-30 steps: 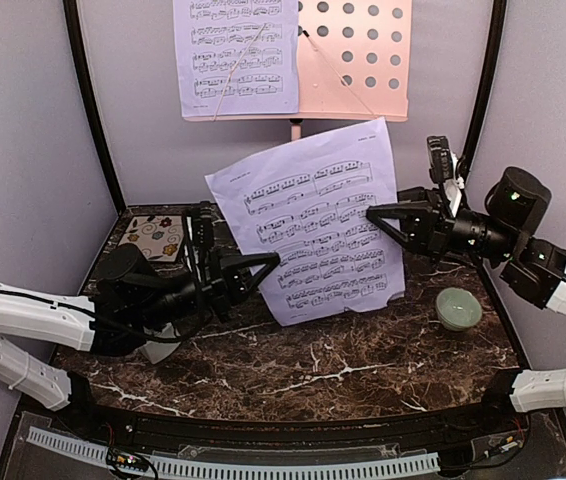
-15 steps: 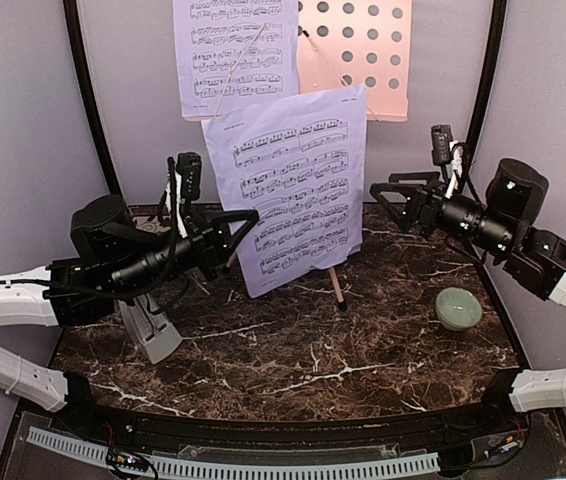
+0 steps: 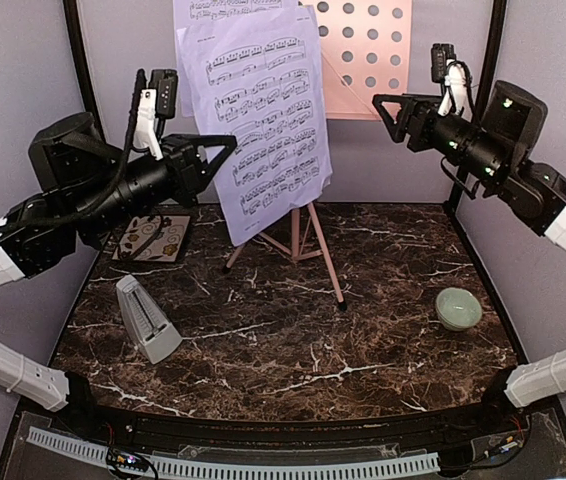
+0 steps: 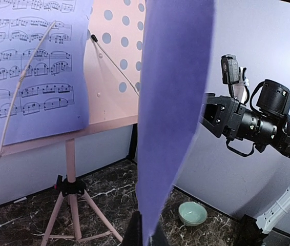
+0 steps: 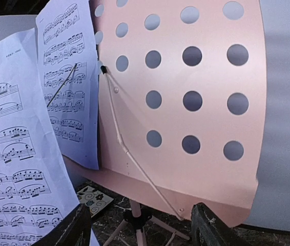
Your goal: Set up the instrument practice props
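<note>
— How is the left gripper (image 3: 221, 150) set?

— Pinched on the side edge of the loose page (image 3: 261, 110). In the left wrist view the sheet rises edge-on straight up out of the closed jaws.

— And the music stand (image 3: 368, 55)?

— Beyond those jaws, apart from the held sheet. The mounted page (image 4: 32, 66) sits on the panel's left half under a thin wire arm, its bottom edge on the ledge. The right half of the panel is bare.

— The right gripper (image 3: 383, 110)?

— Jaws spread wide, nothing between them. The bare perforated half fills the space ahead, and the panel's lower edge lies just above the fingertips. A second wire arm (image 5: 122, 136) slants across that half.

— What's lower down?

— The metronome (image 3: 146, 320) lies on its back well below the left jaws, near the left edge of the table (image 3: 293, 350). The tile (image 3: 153, 238) lies flat behind it. The bowl (image 3: 459, 307) sits far beneath the right jaws by the right edge. Bare marble runs between the tripod legs and the bowl.
</note>
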